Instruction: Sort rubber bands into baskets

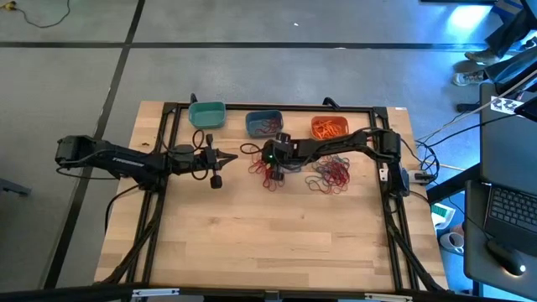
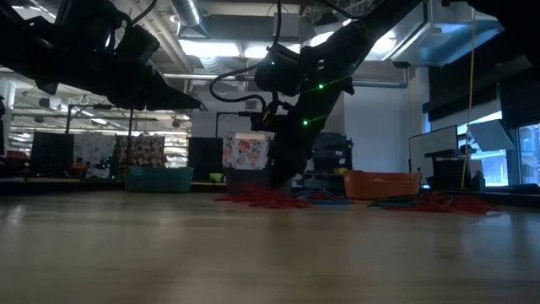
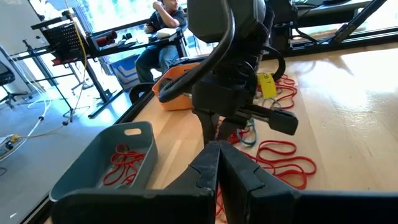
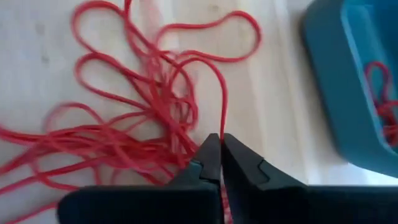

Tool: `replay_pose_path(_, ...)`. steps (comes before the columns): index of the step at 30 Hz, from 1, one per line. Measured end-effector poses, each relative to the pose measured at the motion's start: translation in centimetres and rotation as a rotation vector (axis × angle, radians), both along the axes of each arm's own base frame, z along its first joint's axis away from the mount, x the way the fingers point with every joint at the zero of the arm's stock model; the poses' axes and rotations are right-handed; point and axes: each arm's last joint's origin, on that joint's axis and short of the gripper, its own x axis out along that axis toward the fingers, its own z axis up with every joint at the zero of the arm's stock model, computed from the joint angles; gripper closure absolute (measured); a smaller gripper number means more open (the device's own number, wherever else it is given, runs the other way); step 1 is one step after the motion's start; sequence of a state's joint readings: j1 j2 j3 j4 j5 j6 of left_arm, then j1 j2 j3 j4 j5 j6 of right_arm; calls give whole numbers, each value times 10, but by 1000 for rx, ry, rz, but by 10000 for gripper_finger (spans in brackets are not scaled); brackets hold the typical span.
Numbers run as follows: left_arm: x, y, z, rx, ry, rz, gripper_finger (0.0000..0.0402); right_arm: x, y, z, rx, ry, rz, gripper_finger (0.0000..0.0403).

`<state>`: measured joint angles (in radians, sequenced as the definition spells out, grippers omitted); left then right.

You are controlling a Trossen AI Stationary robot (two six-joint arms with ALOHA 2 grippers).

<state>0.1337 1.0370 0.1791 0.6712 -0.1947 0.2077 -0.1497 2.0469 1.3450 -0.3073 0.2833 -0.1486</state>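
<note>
Three baskets stand in a row at the table's far edge: teal (image 1: 207, 114), slate blue (image 1: 263, 123) holding red bands, and orange (image 1: 329, 127) holding orange bands. A pile of red rubber bands (image 1: 270, 174) lies on the table in front of the slate blue basket. My right gripper (image 1: 270, 166) is down on this pile, shut on a red band (image 4: 222, 118). A second pile of red and blue-purple bands (image 1: 329, 174) lies to its right. My left gripper (image 1: 236, 153) is shut and empty, held above the table left of the red pile, pointing at the right gripper. My right gripper pinches one strand of a red rubber band (image 4: 222, 129) between its two fingertips. The fingers come from above, pointing down. The strand runs out of the tips into the tangled pile (image 4: 124, 143), which lies on the table.
A black frame (image 1: 277, 107) edges the table's far side and runs down both sides. The slate blue basket's wall (image 4: 348, 81) is close beside the right gripper. Bare wood fills the table's near half (image 1: 268, 243). A person sits in the room beyond the table (image 3: 163, 25).
</note>
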Motion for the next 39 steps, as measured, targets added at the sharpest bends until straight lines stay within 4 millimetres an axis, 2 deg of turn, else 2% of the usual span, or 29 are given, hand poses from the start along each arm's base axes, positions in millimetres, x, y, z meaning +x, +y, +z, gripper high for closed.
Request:
replay_pose_path(5, 0, 0, 0, 1, -1, 0, 396, -2, -2, 16, -61, -10, -27, 384)
replay_pose_path(10, 0, 0, 0, 1, 2, 0, 396, -2, -4, 47, -136, -56, -39, 399)
replay_pose_path(16, 0, 0, 0, 2, 1, 3, 396, 0, -14, 84, -211, -110, -49, 388)
replay_pose_path(19, 0, 0, 0, 2, 1, 4, 396, 2, -22, 95, -235, -130, -62, 387)
replay_pose_path(28, 0, 0, 0, 8, 3, 2, 396, -4, -65, 105, -262, -204, -171, 387)
replay_pose_path(33, 0, 0, 0, 8, 3, 2, 396, -4, -88, 114, -297, -318, -230, 386)
replay_pose_path(39, 0, 0, 0, 8, 3, 2, 396, -5, -99, 118, -262, -382, -218, 386)
